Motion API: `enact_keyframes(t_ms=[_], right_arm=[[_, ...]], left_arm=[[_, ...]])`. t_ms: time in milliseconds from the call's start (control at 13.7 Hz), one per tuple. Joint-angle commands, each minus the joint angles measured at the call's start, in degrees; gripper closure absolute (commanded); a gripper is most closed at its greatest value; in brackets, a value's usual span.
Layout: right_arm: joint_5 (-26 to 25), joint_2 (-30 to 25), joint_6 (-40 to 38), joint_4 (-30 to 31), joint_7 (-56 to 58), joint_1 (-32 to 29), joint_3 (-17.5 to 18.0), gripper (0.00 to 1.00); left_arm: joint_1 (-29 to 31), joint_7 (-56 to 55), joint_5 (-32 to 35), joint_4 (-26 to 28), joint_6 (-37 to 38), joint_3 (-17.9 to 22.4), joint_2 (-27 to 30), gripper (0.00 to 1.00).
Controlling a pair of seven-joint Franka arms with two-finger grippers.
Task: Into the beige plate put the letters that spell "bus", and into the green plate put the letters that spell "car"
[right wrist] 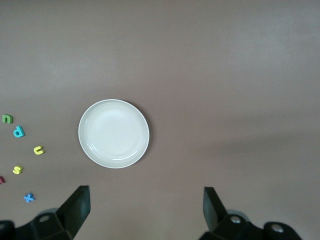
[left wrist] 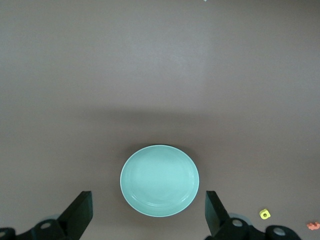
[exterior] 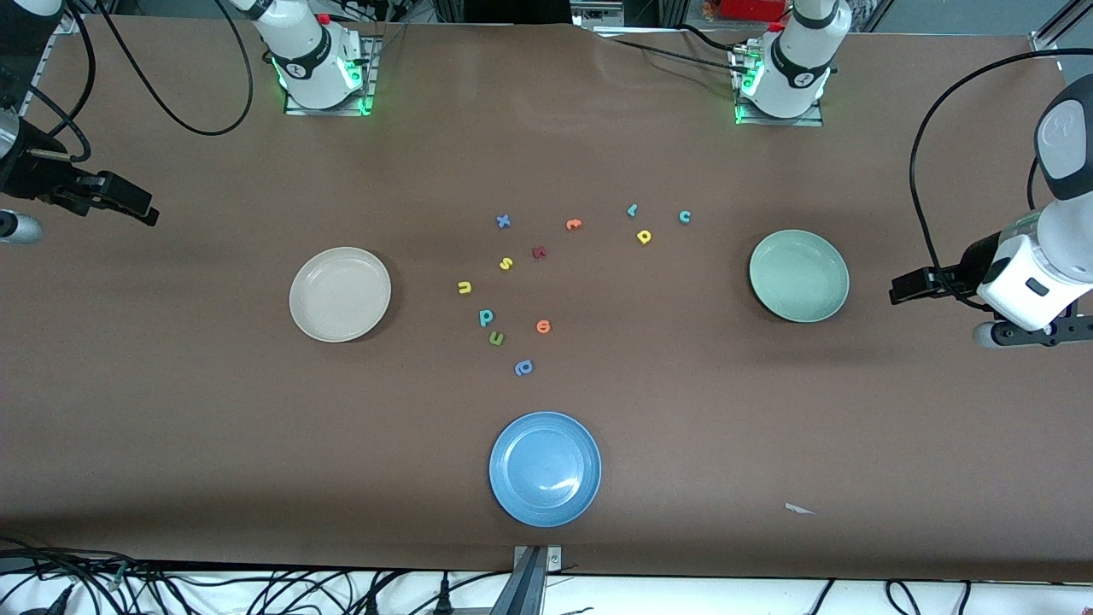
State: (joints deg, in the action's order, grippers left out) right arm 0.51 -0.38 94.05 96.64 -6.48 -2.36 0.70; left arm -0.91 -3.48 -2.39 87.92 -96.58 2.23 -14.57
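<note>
The beige plate [exterior: 340, 294] [right wrist: 113, 133] lies toward the right arm's end, the green plate [exterior: 799, 275] [left wrist: 159, 180] toward the left arm's end; both hold nothing. Between them lie the teal p [exterior: 485, 318], yellow u [exterior: 464, 287] and yellow s [exterior: 505, 263]. Closer to the green plate are the teal c [exterior: 684, 216], yellow a [exterior: 644, 237] and teal r [exterior: 632, 210]. My left gripper [exterior: 907, 286] [left wrist: 148, 200] hangs open and empty above the table's end by the green plate. My right gripper [exterior: 128, 198] [right wrist: 145, 195] hangs open and empty past the beige plate.
A blue plate [exterior: 545, 468] sits near the front edge. Among the letters lie a blue x [exterior: 503, 221], an orange t [exterior: 573, 225], a dark red letter [exterior: 539, 252], an orange letter [exterior: 543, 325], a green u [exterior: 496, 338] and a blue letter [exterior: 523, 367].
</note>
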Motion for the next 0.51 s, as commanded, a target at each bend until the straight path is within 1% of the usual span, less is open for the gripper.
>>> enact_keyframes(t_ms=[0,437], right_arm=[[0.0,-0.6,-0.1,0.6,0.4,0.4,-0.5,0.00],[0.0,-0.6,-0.1,0.6,0.3,0.4,-0.5,0.00]], left_arm=[[-0.3,3.9,-1.7,0.1,0.2,0.7,0.8,0.01],[-0.9,12.5,-1.0,0.3,0.6,0.6,0.6,0.01]])
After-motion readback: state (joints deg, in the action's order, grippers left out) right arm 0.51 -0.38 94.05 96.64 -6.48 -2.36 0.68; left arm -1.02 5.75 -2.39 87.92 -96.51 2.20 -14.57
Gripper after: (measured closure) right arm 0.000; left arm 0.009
